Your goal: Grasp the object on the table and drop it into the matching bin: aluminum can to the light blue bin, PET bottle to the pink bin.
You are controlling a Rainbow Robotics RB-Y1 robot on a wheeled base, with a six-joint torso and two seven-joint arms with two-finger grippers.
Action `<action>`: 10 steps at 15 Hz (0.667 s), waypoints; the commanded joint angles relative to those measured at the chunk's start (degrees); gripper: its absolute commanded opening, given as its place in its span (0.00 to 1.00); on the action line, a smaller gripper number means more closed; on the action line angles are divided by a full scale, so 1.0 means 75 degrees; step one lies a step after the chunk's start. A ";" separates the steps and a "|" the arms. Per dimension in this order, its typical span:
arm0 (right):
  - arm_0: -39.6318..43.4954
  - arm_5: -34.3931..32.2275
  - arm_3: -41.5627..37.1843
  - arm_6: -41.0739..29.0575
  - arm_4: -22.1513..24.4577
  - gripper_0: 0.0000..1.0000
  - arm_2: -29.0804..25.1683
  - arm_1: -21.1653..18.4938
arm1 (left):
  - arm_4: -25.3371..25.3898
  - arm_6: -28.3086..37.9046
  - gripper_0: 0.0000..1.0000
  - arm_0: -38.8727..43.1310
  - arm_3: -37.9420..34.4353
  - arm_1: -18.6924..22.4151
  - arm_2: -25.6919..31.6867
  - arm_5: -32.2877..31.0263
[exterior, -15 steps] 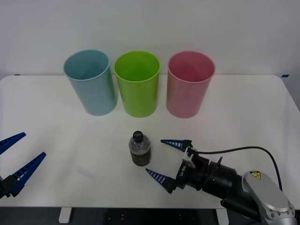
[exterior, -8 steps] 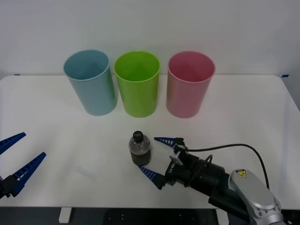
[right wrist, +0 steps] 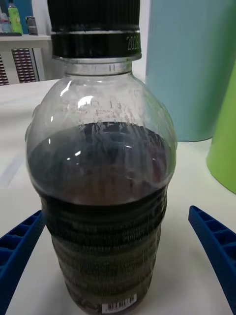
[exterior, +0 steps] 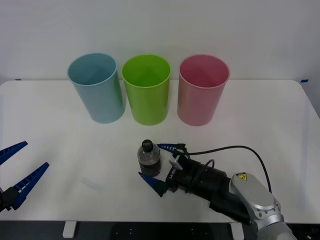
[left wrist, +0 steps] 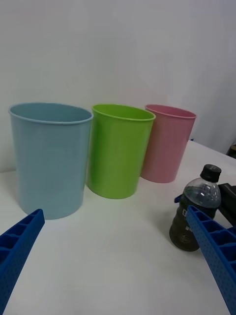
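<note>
The PET bottle (exterior: 148, 159), small and clear with a black cap and dark label band, stands upright on the white table (exterior: 265, 125) in front of the lime green bin. My right gripper (exterior: 150, 160) is open around it, one blue finger on each side, neither touching. In the right wrist view the bottle (right wrist: 101, 197) stands between the right gripper's (right wrist: 115, 211) spread fingers. The pink bin (exterior: 203, 90) stands at the back right and the light blue bin (exterior: 96, 87) at the back left. My left gripper (exterior: 36, 154) waits open at the table's left front edge.
A lime green bin (exterior: 146, 89) stands between the other two bins. From the left wrist I see the left gripper (left wrist: 114, 211) open, all three bins in a row and the bottle (left wrist: 196, 206) off to one side. A black cable (exterior: 240, 148) arcs over my right arm.
My right gripper has slid left toward the bottle, and its open fingers now straddle it. The bottle, the bins and the left arm have not moved.
</note>
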 commanded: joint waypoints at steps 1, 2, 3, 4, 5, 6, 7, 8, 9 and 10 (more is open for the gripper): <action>0.0005 0.0039 0.0003 0.0025 -0.0002 1.00 0.0047 0.0003 | 0.0000 0.0000 1.00 0.0000 0.0000 0.0000 0.0000 0.0000; 0.0005 0.0039 0.0003 0.0049 -0.0002 1.00 0.0047 0.0003 | 0.0000 0.0000 1.00 0.0000 0.0000 0.0000 0.0000 0.0000; 0.0005 0.0050 0.0003 0.0061 -0.0002 1.00 0.0047 0.0003 | 0.0000 0.0000 1.00 0.0000 0.0000 0.0000 0.0000 0.0000; 0.0005 0.0062 -0.0008 0.0072 -0.0002 1.00 0.0071 0.0003 | 0.0000 0.0000 1.00 0.0000 0.0000 0.0000 0.0000 0.0000; 0.0005 0.0074 0.0003 0.0084 -0.0002 1.00 0.0071 0.0003 | 0.0000 0.0000 1.00 0.0000 0.0000 0.0000 0.0000 0.0000; 0.0005 0.0074 0.0003 0.0096 -0.0037 0.18 0.0071 0.0003 | 0.0000 0.0000 1.00 0.0000 0.0000 0.0000 0.0000 0.0000; 0.0005 0.0074 -0.0008 0.0107 -0.0049 0.00 0.0071 0.0003 | 0.0000 0.0000 1.00 0.0000 0.0000 0.0000 0.0000 0.0000; 0.0005 0.0074 -0.0008 0.0119 -0.0072 0.00 0.0082 0.0003 | 0.0000 0.0000 1.00 0.0000 0.0000 0.0000 0.0000 0.0000; 0.0005 0.0085 0.0003 0.0119 -0.0084 0.00 0.0082 0.0003 | 0.0000 0.0000 1.00 0.0000 0.0000 0.0000 0.0000 0.0000; 0.0005 0.0097 0.0003 0.0119 -0.0084 0.00 0.0094 0.0003 | 0.0000 0.0000 1.00 0.0000 0.0000 0.0000 0.0000 0.0000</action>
